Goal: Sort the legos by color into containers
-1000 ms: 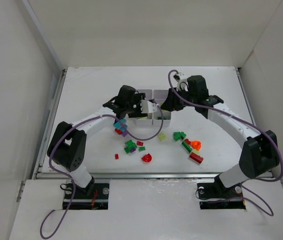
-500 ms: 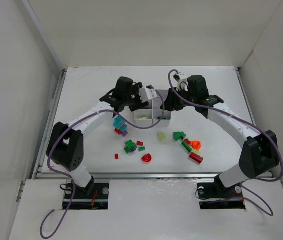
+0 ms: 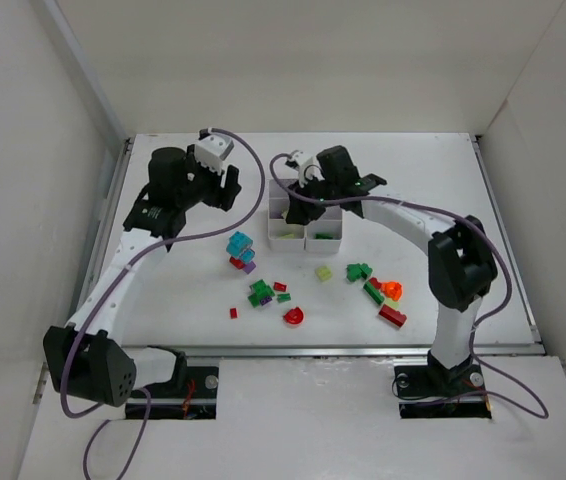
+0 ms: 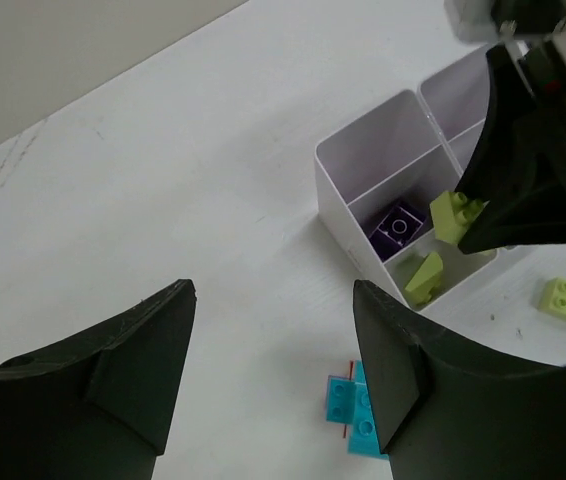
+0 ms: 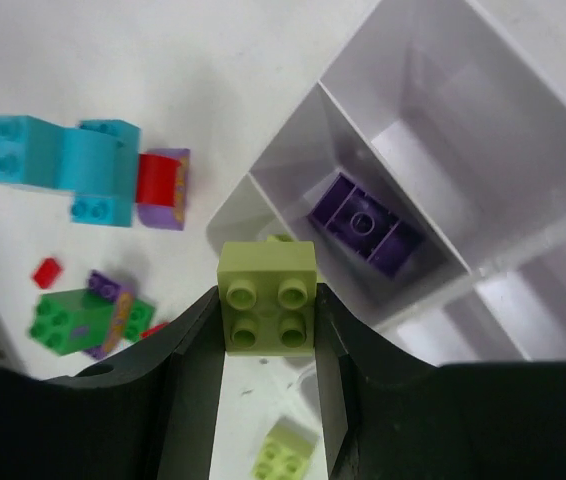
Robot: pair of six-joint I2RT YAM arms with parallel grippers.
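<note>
Tray far compartments hidden under right gripper, loose yellow-green brick blurred, perhaps partly cut off

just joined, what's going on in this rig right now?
Lego sorting by color is partway done. The right gripper is shut on a yellow-green brick and holds it above the white tray, by the end compartment that has a yellow-green piece in it. The next compartment holds a purple brick. The left gripper is open and empty over the table beside the tray. Many loose bricks lie on the table nearer the arm bases.
</note>
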